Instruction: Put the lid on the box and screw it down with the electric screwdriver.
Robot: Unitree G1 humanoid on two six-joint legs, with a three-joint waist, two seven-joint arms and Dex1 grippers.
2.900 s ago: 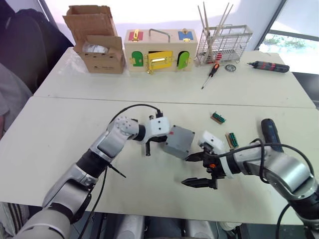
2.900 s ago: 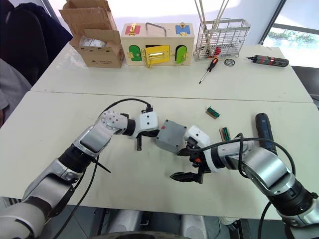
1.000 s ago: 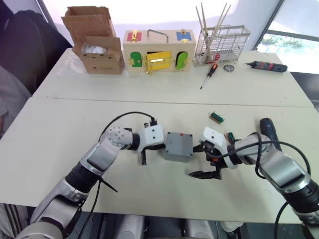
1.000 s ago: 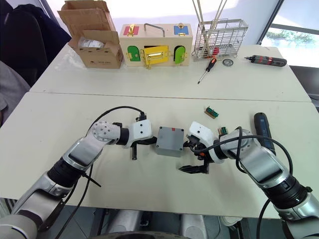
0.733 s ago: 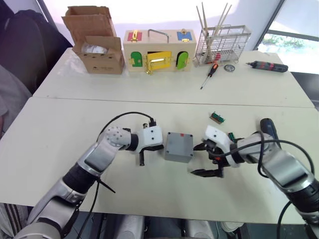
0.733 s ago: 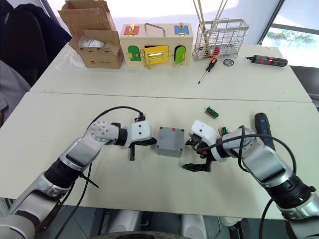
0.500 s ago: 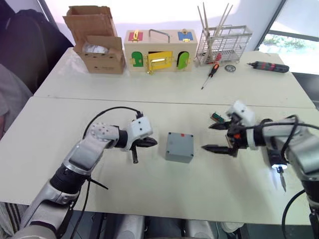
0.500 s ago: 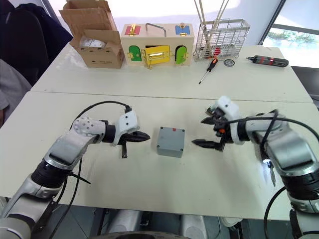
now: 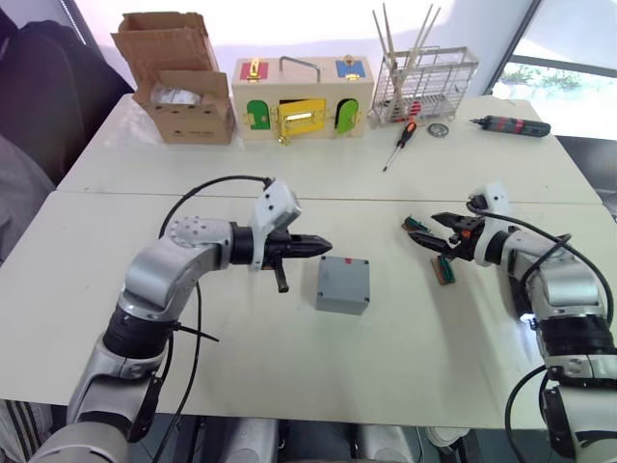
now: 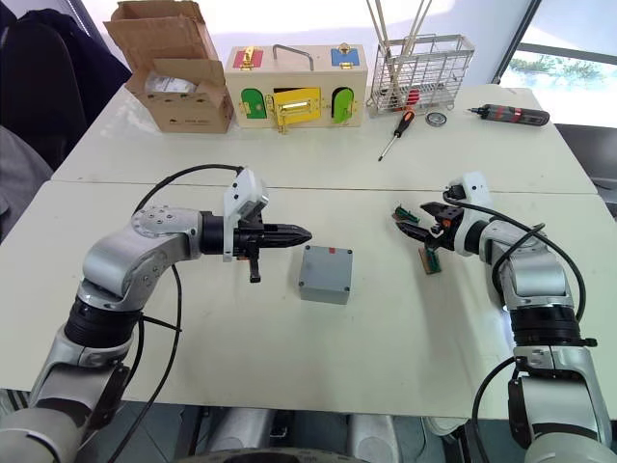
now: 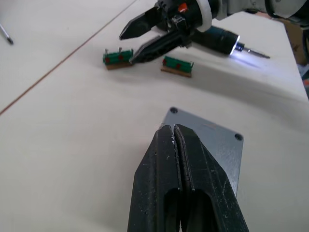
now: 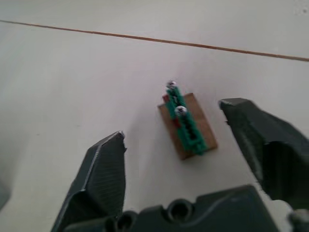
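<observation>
The grey box (image 9: 343, 286) stands on the near table with a small red mark on its far side. The flat lid (image 11: 208, 143), with corner screw holes, covers its top. My left gripper (image 9: 324, 243) is shut on nothing and hovers just left of and above the box, pointing at it; its fingertips (image 11: 175, 130) are pressed together. My right gripper (image 9: 425, 230) is open, to the right of the box, over a small green terminal piece (image 12: 187, 126). The black electric screwdriver (image 11: 223, 37) lies behind that gripper, its tip light on.
A second green terminal piece (image 9: 444, 269) lies near the right gripper. On the far table are a cardboard carton (image 9: 178, 82), a wooden box with coloured doors (image 9: 301, 96), a wire rack (image 9: 424, 82), an orange-and-black hand screwdriver (image 9: 397, 145) and a slim dark driver (image 9: 506, 125).
Both grippers have let go of the box, which now stands alone. The left gripper has risen beside it. The right gripper has moved right, over the green pieces.
</observation>
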